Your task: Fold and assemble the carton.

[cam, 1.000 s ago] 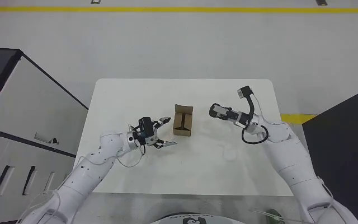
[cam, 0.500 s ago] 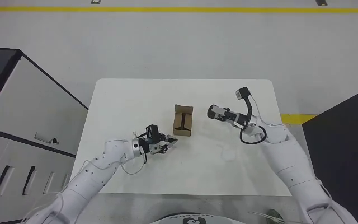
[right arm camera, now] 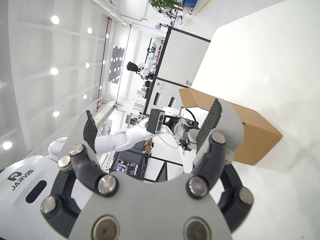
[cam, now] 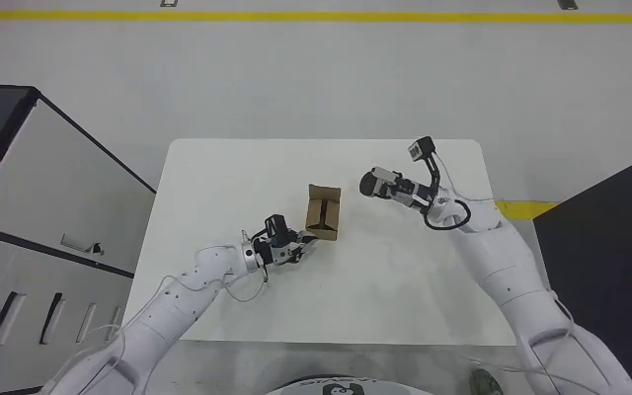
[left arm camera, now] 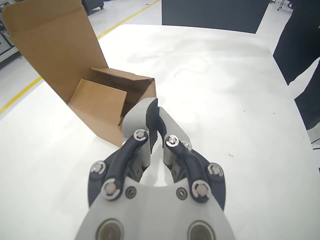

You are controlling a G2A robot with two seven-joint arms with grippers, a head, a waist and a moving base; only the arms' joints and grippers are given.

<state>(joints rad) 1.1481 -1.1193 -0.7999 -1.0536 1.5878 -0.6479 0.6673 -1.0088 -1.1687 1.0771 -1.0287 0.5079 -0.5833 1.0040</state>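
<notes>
Brown cardboard carton (cam: 323, 212) stands open-topped near the middle of the table (cam: 415, 286), one tall flap (left arm camera: 50, 43) upright and a lower flap (left arm camera: 100, 103) already leaning inward. The left gripper (cam: 296, 249) sits at the carton's near-left corner with its fingers pressed together and nothing between them. Whether the tips touch the cardboard cannot be told. The right gripper (right arm camera: 152, 116) hangs just right of the carton, clear of it, with its fingers spread wide.

The step in hand is probably a move of the open right gripper towards the tall flap, with the closed left fingers steadying the carton's near-left corner. This is best done slowly. The left gripper should brace the corner first, since a light empty carton is likely to slide or tip.

The floor (cam: 316, 89) is pale, with a yellow line (cam: 316, 16) along the far side. The table is white, smooth and round-cornered. A grey cabinet (cam: 49, 188) stands to the left and a dark panel (cam: 592, 237) to the right.
</notes>
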